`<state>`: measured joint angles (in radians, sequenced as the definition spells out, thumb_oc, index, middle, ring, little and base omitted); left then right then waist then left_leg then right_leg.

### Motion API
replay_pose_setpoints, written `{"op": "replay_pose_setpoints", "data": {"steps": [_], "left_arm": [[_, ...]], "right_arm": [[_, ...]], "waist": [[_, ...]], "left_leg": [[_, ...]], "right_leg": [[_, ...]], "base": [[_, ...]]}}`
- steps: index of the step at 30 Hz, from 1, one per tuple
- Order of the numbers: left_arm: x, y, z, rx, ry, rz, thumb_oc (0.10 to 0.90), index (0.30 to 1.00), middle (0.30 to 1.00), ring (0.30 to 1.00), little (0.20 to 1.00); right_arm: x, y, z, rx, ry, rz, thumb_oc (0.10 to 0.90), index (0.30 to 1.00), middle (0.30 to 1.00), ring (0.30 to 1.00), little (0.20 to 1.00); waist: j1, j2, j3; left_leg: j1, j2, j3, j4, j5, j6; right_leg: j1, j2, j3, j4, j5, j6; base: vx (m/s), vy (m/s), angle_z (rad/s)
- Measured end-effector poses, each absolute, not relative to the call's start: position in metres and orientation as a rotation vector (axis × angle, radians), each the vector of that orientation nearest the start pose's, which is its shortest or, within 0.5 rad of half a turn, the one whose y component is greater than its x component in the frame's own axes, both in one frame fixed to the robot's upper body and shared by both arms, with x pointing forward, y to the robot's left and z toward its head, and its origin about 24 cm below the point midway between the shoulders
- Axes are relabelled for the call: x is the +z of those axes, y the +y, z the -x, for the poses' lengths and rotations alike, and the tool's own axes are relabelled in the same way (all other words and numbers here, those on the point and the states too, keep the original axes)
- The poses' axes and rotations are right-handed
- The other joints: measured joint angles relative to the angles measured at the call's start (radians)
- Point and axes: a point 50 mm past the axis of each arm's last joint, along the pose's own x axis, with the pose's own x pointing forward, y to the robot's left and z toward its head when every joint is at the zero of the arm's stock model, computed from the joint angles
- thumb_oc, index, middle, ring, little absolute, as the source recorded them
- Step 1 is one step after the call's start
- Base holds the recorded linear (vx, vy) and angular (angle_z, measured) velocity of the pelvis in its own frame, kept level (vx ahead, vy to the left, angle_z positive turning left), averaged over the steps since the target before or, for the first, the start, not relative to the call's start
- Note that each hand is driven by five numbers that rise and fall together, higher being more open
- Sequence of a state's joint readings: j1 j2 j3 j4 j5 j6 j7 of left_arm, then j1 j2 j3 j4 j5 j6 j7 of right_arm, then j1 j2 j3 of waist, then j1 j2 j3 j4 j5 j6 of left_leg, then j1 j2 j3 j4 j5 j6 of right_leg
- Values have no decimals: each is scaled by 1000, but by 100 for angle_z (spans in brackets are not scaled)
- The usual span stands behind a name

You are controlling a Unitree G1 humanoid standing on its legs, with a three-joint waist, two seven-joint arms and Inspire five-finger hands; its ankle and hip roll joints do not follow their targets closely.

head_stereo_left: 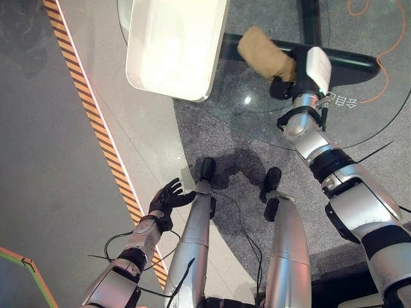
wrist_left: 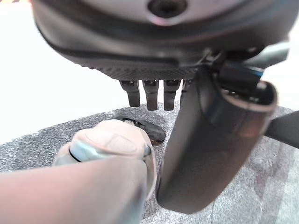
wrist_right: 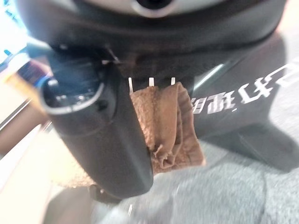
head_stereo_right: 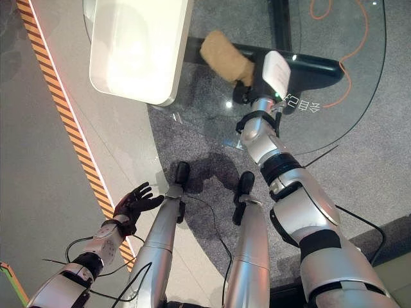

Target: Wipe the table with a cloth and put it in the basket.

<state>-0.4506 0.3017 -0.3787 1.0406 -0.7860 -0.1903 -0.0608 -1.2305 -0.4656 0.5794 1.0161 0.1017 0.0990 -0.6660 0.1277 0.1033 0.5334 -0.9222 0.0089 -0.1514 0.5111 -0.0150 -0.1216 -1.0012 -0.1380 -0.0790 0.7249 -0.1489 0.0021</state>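
Right hand grips the brown cloth on the glass table.

Lower left, the left hand [head_stereo_left: 168, 196] hangs with fingers spread. Upper middle lies a white tray [head_stereo_left: 173, 48]. Upper right, the right hand [head_stereo_left: 292, 74] curls round the cloth [head_stereo_left: 263, 53], which lies on the glass table [head_stereo_left: 359, 122].

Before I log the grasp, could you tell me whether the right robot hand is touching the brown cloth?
Touching. In the right wrist view the right robot hand pinches the brown cloth between thumb and fingers.

Cloth [wrist_right: 166, 126] end – hidden behind right hand [wrist_right: 100, 135] thumb – blurred
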Motion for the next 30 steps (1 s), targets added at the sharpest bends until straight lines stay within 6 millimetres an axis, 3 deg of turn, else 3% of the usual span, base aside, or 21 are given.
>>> {"op": "replay_pose_setpoints", "data": {"steps": [6,14,25,30], "left_arm": [[-45,197,-296,35,441,237,800,900,900,900,900],[-43,201,-296,27,435,233,800,900,900,900,900],[-38,218,-297,41,422,216,800,900,900,900,900],[-36,222,-299,49,416,216,800,900,900,900,900]], "right_arm": [[249,-222,-411,-719,-282,638,100,300,300,300,200],[249,-234,-408,-771,-272,597,100,300,300,300,200],[245,-271,-398,-932,-199,442,100,300,300,300,200],[237,-291,-392,-1005,-130,392,100,300,300,300,200]], "waist": [[-6,0,1],[-20,-5,4],[-24,-22,10],[-29,-28,10]], "left_leg": [[-16,-2,0,15,-1,2],[-20,-4,0,17,-3,6],[-34,-4,1,28,-8,12],[-45,-10,2,54,-27,36]], "right_leg": [[-5,0,0,-10,10,10],[-5,-2,0,-15,11,12],[-6,1,-1,-30,24,21],[-2,-1,2,-32,17,34]], "base": [[0,0,0],[0,0,0],[-6,-4,0],[0,-4,0]]}}
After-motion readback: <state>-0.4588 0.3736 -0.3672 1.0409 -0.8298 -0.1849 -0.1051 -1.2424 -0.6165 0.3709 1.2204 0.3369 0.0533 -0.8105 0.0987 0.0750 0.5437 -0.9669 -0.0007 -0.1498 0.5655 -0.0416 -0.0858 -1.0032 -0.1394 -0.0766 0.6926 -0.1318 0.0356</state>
